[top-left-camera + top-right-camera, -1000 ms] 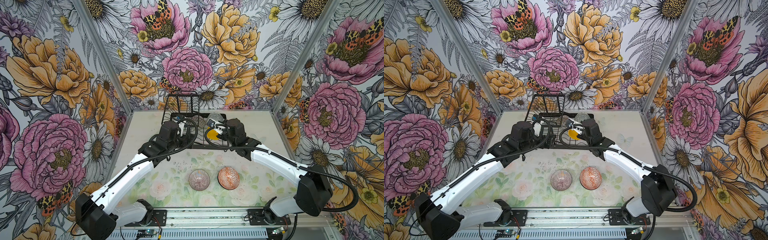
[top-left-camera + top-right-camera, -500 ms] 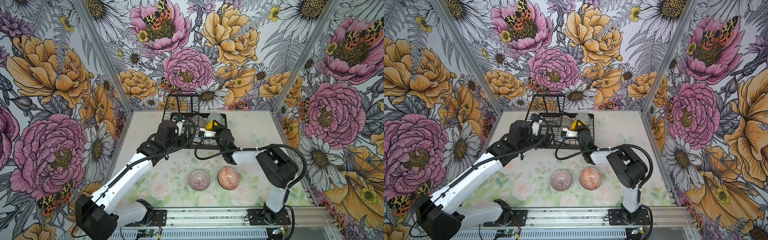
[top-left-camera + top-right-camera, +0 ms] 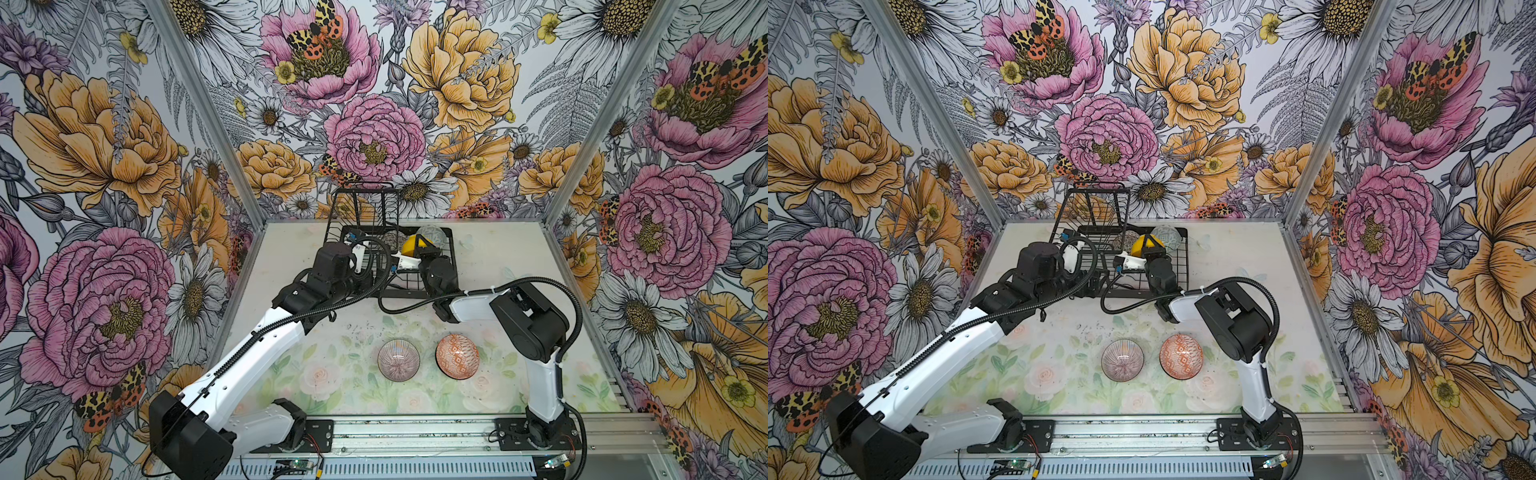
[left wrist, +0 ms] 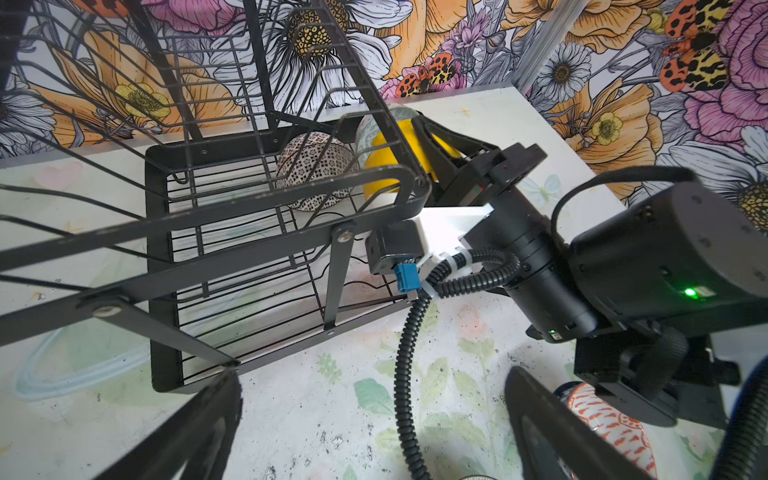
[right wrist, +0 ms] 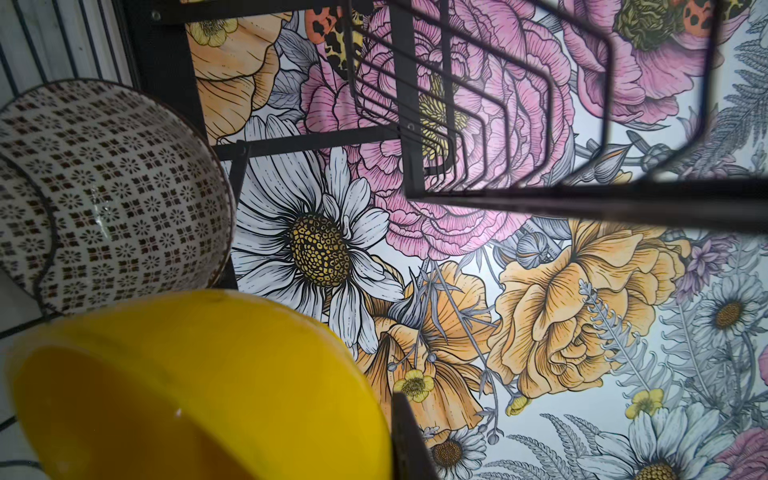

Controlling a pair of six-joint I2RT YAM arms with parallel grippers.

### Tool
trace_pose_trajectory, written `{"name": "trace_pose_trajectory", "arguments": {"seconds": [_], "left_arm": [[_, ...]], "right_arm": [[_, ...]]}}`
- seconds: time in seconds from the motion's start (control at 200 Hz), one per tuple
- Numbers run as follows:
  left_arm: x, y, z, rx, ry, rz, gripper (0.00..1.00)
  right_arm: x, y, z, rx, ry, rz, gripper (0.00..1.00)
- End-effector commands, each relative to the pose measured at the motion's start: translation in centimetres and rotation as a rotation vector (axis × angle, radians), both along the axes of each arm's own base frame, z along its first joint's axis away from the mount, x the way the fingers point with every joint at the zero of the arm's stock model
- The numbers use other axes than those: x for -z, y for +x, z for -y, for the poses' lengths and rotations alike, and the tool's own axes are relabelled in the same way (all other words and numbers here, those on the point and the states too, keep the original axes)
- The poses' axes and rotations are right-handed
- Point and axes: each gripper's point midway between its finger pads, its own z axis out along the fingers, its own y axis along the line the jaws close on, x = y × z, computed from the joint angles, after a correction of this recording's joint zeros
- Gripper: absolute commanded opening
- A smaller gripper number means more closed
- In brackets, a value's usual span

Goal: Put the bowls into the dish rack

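The black wire dish rack (image 3: 403, 294) (image 3: 1133, 294) (image 4: 166, 266) stands at the back of the table. My right gripper (image 3: 424, 246) (image 3: 1152, 248) (image 4: 440, 153) (image 5: 388, 419) is shut on the rim of the plain yellow bowl (image 3: 409, 245) (image 3: 1137, 246) (image 4: 384, 166) (image 5: 187, 395). It holds the bowl on edge over the base tray. Beside it a black-white bowl (image 3: 390, 240) (image 4: 316, 170) (image 5: 104, 187) leans in the rack, with a pale green bowl (image 3: 432, 235) (image 3: 1167, 237) (image 4: 374, 124) behind. The pink bowl (image 3: 398, 360) (image 3: 1122, 360) and orange bowl (image 3: 457, 356) (image 3: 1181, 356) sit upright on the table. My left gripper (image 3: 1092, 286) (image 4: 374, 436) hangs open and empty at the rack's front left corner.
The rack's raised upper basket (image 3: 365, 208) (image 5: 540, 124) overhangs the left part of the base tray. The right arm's elbow (image 3: 528, 324) stands high near the orange bowl, and its cable (image 3: 415, 305) loops along the rack's front. Flowered walls close in three sides.
The right arm has folded its elbow up and back and carried the yellow bowl deeper into the rack. The left arm has barely shifted and stays open.
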Motion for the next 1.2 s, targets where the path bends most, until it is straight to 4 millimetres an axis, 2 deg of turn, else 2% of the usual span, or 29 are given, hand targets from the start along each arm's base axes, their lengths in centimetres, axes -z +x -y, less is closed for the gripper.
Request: {"name": "trace_pose_trajectory", "arguments": {"seconds": [0.0,0.46,0.886,1.196], "left_arm": [[0.0,-0.1,0.0,0.013,-0.006,-0.001,0.99],[0.3,-0.5,-0.5,0.005,-0.006,-0.002,0.99],[0.5,-0.6,-0.6,0.006,-0.006,-0.005,0.99],[0.6,-0.7,-0.6,0.004,-0.011,-0.011,0.99]], "right_arm": [[-1.2,0.5,-0.9,-0.012,0.085,0.016,0.00],[0.7,1.7,-3.6,-0.040,0.108,-0.065,0.00],[3.2,3.1,-4.7,-0.036,0.127,-0.132,0.00],[4.6,3.9,-4.6,-0.038,0.148,-0.178,0.00]]}}
